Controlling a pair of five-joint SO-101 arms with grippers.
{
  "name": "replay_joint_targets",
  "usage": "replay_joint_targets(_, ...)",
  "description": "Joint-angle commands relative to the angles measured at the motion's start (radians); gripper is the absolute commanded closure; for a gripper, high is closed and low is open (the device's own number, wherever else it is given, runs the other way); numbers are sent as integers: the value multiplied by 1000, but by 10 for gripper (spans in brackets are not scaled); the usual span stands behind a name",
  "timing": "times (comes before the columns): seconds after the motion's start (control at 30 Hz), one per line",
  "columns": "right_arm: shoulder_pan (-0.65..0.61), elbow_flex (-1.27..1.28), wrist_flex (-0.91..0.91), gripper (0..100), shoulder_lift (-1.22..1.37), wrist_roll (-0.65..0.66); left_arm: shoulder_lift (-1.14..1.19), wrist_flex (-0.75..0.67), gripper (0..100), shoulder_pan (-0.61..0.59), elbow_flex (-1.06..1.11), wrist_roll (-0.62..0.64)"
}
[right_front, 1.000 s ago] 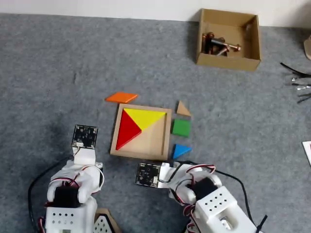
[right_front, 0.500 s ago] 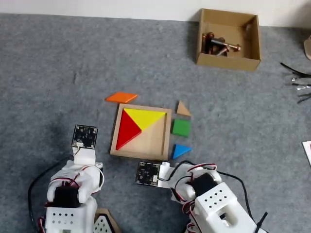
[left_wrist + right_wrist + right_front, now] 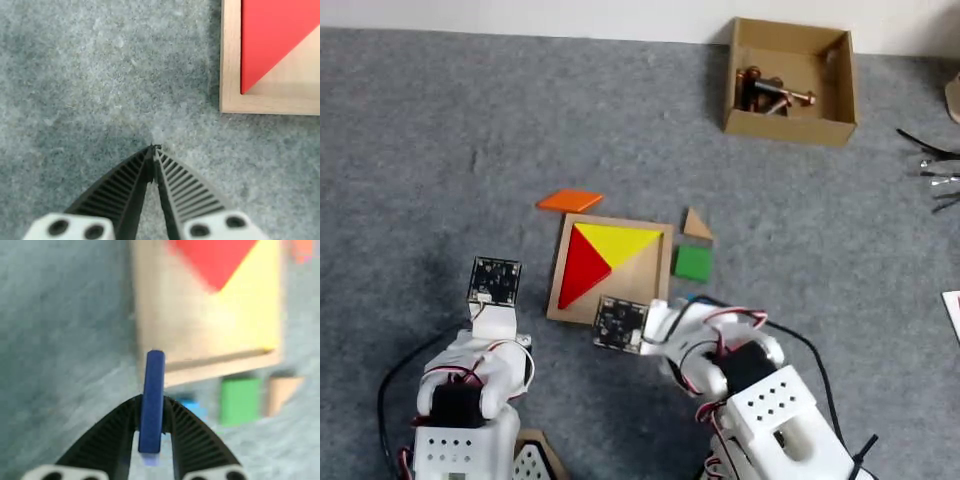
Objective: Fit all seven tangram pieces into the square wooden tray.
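My right arm has swung in over the last second, from the worktop [image 3: 440,120] to the near edge of the tray [image 3: 645,272]; my left arm has kept still. My right fingers [image 3: 174,415] are closed on a dark blue piece [image 3: 152,382], held on its edge just short of the tray's near rim. My left fingers [image 3: 154,152] are pressed together with nothing between them, low over the grey worktop just beside the tray's near corner. Inside the tray lie the red triangle [image 3: 580,265] and the yellow triangle [image 3: 618,242], touching along one side. Beside the tray's far side from my left arm sit the green square [image 3: 692,263] and the tan triangle [image 3: 697,225], with a light blue piece [image 3: 691,297] peeking out from under my right arm. The orange piece [image 3: 570,201] lies just beyond the tray. A cardboard box [image 3: 790,125] stands well apart.
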Motion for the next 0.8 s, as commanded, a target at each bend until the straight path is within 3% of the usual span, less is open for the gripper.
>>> replay_joint_targets(0.0,15,-67,-142,994,15,-6,-16,5,995,-13,19,6)
replay_joint_targets(0.37,-38,-277,-306,993,512,-9,-16,5,995,-13,19,6)
replay_joint_targets(0.77,-58,-378,-489,992,748,3,-16,5,995,-13,19,6)
